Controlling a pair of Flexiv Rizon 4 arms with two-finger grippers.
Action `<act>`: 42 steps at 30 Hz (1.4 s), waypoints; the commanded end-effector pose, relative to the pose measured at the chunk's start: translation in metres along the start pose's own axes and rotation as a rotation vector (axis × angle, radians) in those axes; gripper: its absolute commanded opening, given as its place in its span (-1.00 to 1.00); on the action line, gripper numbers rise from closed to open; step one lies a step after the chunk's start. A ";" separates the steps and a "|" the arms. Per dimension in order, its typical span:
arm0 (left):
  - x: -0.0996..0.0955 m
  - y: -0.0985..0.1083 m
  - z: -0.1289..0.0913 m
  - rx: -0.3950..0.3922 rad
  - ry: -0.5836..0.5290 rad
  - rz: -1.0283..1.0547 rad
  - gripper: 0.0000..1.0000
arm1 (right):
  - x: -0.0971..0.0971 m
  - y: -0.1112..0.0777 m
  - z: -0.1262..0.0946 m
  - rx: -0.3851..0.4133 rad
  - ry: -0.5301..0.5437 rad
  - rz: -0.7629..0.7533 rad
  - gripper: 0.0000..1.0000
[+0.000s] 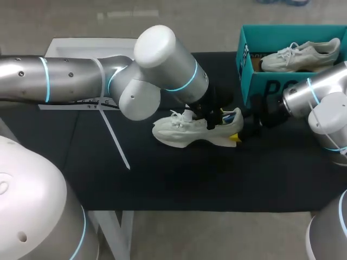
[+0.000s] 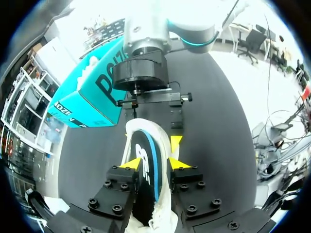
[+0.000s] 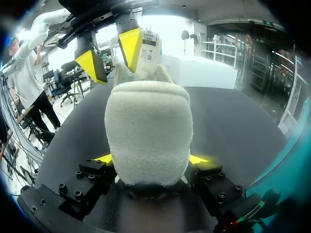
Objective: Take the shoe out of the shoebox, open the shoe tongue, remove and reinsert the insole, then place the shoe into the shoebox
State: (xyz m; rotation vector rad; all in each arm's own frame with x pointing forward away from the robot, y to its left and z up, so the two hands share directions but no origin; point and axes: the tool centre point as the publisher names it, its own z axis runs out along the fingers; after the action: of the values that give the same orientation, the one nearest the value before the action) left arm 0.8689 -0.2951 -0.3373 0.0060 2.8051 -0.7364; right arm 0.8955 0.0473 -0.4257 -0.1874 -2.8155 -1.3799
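A white shoe [image 1: 187,132] lies on its sole on the black table, heel toward my right arm. My right gripper [image 1: 237,134] holds the padded heel [image 3: 148,131], one yellow tip pressed on each side of it [image 3: 150,159]. My left gripper [image 1: 212,116] comes down from above onto the shoe's opening. In the left wrist view it [image 2: 154,163] straddles the black and blue insole [image 2: 147,160] inside the shoe. How firmly it bears on the shoe does not show. The tongue with its label [image 3: 149,48] stands up behind the left gripper [image 3: 112,56].
The teal shoebox [image 1: 271,89] stands at the back right, just behind my right gripper, with a second white shoe [image 1: 301,54] inside it. A white box lies at the back left under my left arm. A white strip [image 1: 116,138] is tied round my left arm, its end sticking out over the cloth.
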 end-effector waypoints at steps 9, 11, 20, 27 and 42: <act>-0.005 -0.004 0.017 -0.018 -0.086 -0.007 -0.25 | -0.001 -0.003 0.004 0.001 0.002 0.000 -1.00; -0.006 -0.003 0.018 -0.024 -0.100 -0.007 -0.24 | -0.001 -0.003 0.004 0.001 0.002 0.000 -1.00; -0.014 0.004 0.028 -0.048 -0.129 -0.008 -0.26 | -0.001 -0.003 0.004 0.001 0.002 0.000 -1.00; -0.022 0.013 0.030 -0.068 -0.138 -0.014 -0.24 | -0.001 -0.003 0.004 0.001 0.002 0.000 -1.00; -0.035 0.043 0.036 -0.133 -0.153 -0.059 -0.17 | -0.001 -0.003 0.004 0.001 0.002 0.000 -1.00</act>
State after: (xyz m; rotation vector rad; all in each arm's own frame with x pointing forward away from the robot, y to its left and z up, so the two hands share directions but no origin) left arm 0.9122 -0.2776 -0.3764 -0.1490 2.7137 -0.5346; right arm 0.8956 0.0482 -0.4256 -0.1871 -2.8153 -1.3801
